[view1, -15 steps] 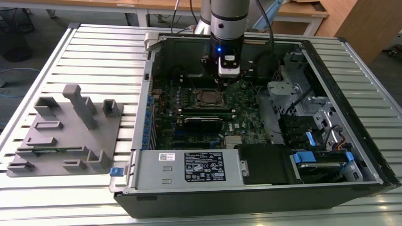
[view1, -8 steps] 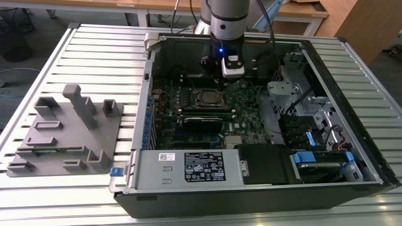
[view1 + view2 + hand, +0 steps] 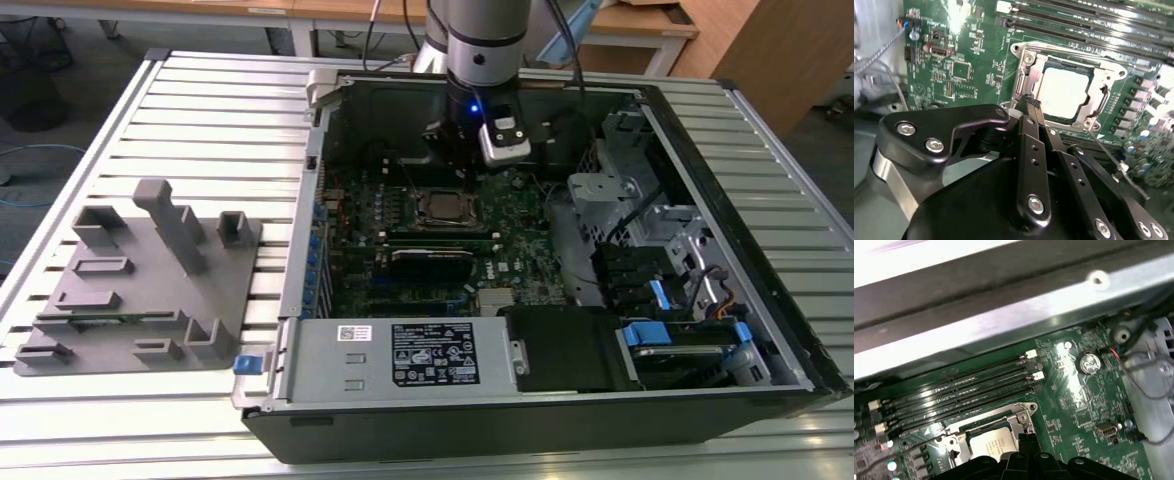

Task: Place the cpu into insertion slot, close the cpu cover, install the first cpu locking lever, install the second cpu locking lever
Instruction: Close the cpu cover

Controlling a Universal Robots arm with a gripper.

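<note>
The cpu (image 3: pixel 1064 92) has a dull, smooth metal top, framed by the bright silvery metal cpu cover (image 3: pixel 1034 70). The motherboard (image 3: pixel 954 75) is glossy green. The gripper (image 3: pixel 1030 104) is matt black with shiny screws. At the exterior view's left, a matt grey fixture (image 3: pixel 134 290) lies on the ribbed metal table (image 3: pixel 200 110).

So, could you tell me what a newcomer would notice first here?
The open black computer tower lying on the slatted metal table, with the silver robot arm reaching into it. In the second wrist view the black gripper hangs close to the dull silver-tan square cpu in its socket.
</note>
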